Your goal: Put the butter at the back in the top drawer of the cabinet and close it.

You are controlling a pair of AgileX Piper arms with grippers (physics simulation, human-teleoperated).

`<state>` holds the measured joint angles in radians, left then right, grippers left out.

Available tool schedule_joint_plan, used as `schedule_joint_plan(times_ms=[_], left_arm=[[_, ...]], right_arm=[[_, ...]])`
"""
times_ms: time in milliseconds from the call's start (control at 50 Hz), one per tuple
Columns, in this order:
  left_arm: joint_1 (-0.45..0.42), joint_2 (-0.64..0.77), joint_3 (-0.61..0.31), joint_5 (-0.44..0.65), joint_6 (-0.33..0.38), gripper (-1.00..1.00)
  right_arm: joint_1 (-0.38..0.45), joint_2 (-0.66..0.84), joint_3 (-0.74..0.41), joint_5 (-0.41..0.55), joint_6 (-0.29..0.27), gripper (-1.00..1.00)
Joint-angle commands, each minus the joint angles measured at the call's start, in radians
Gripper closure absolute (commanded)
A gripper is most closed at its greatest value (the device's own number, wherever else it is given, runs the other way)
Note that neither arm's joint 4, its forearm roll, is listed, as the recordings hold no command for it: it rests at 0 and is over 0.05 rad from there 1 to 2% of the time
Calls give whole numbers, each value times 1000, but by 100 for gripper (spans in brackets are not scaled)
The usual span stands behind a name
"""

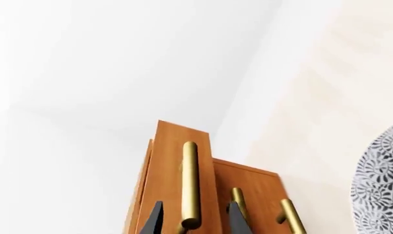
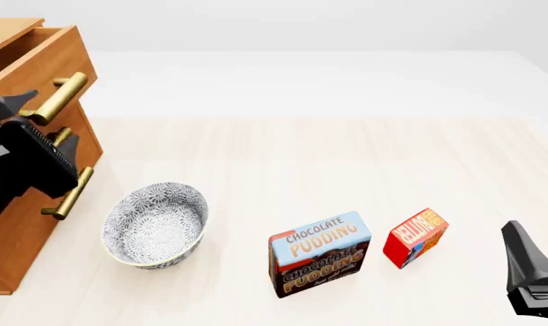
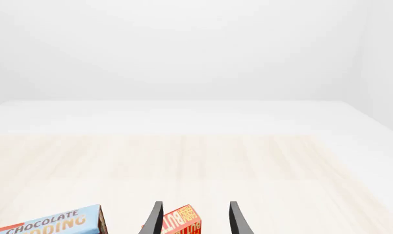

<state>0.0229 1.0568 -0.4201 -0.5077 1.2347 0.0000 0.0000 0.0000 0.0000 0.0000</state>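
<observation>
The right arm's dark gripper (image 2: 533, 272) sat nearest the front camera, low at the table's right edge. In its wrist view its two black fingers (image 3: 155, 219) stood spread apart, empty, with the small red rectangular butter box with yellow-orange lettering (image 3: 182, 222) showing between and beyond them, not touched.

The butter (image 2: 415, 237) stood on the pale wooden table (image 2: 301, 156), to the right of centre and just beside the larger blue-and-brown "Chocolate Pudding" box (image 2: 319, 253), which stood to its left with a small gap between them. Further left rested a round bowl with a grey-and-white floral pattern (image 2: 155, 223).

At the far left stood the light-brown wooden three-drawer cabinet (image 2: 15, 231). Its top drawer (image 2: 34, 58) jutted out past the two lower fronts, pulled open. The left gripper (image 1: 195, 219) was at the drawer's horizontal brass bar handle (image 2: 58, 97); in the wrist view its black fingers (image 1: 154, 218) lay parted on either side of that bar, not pressed against it.
</observation>
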Motion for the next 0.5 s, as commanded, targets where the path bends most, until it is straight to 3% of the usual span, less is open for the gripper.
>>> schedule_joint_plan(times_ms=[20,260,500], left_arm=[[0,-114,-34,120,-36,-100],[-2,-270,-99,325,-122,-100],[-31,-335,-248,539,-254,-100]], right_arm=[[0,0,0,0,0,-100],[0,0,0,0,0,-100],[0,0,0,0,0,-100]])
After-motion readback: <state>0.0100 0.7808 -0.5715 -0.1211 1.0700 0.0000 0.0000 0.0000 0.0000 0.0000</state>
